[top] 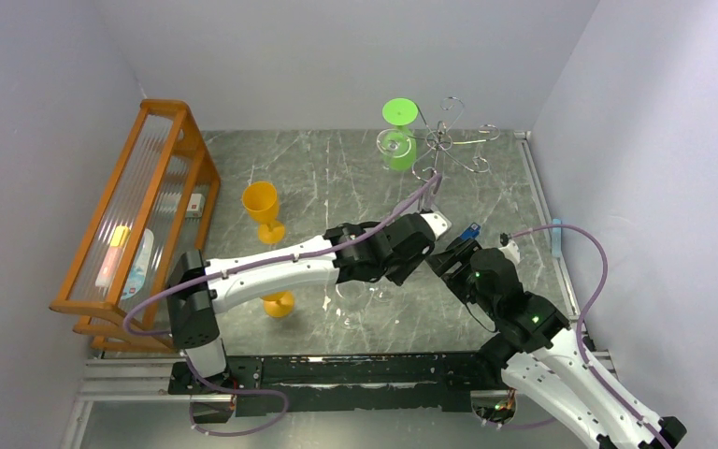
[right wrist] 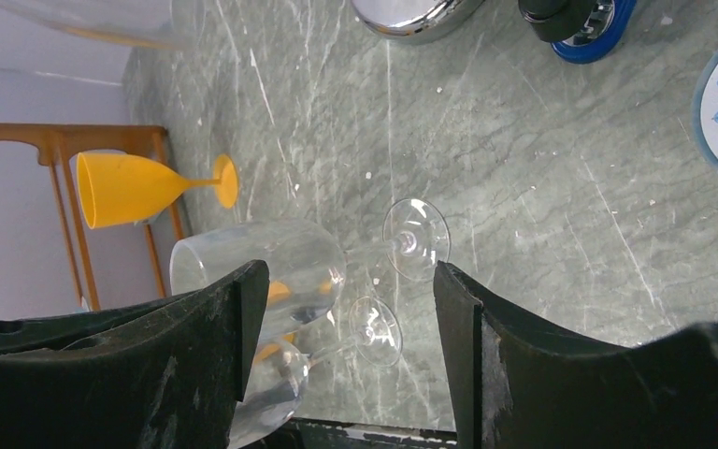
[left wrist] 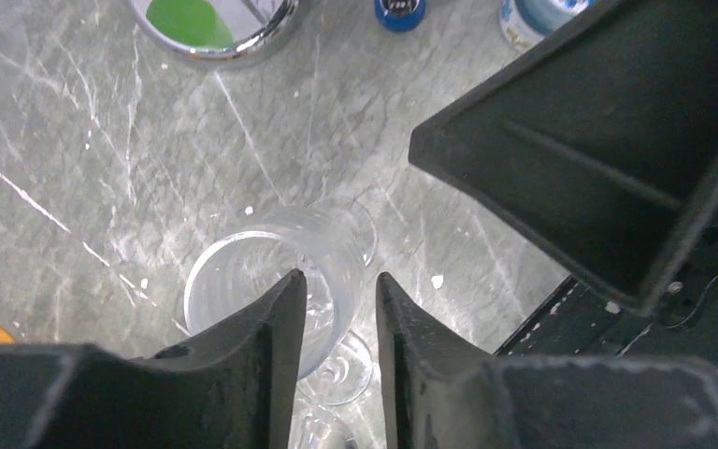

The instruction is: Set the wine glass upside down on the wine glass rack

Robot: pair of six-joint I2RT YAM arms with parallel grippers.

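My left gripper (left wrist: 338, 278) is nearly closed, with a narrow gap between its fingers (left wrist: 280, 327) and nothing visibly pinched. The clear glass (left wrist: 252, 276) stands upright just below the tips; whether it touches them I cannot tell. My right gripper (right wrist: 348, 271) is spread wide and empty, that glass just past its left finger, which hides part of the bowl. Both wrist cameras show a second clear glass (right wrist: 374, 332) beside the first. From above, my left arm (top: 271, 271) covers the left fingers and the glass is faint. The rack (top: 442, 140) stands beyond both grippers, a green glass (top: 399, 113) inverted on it.
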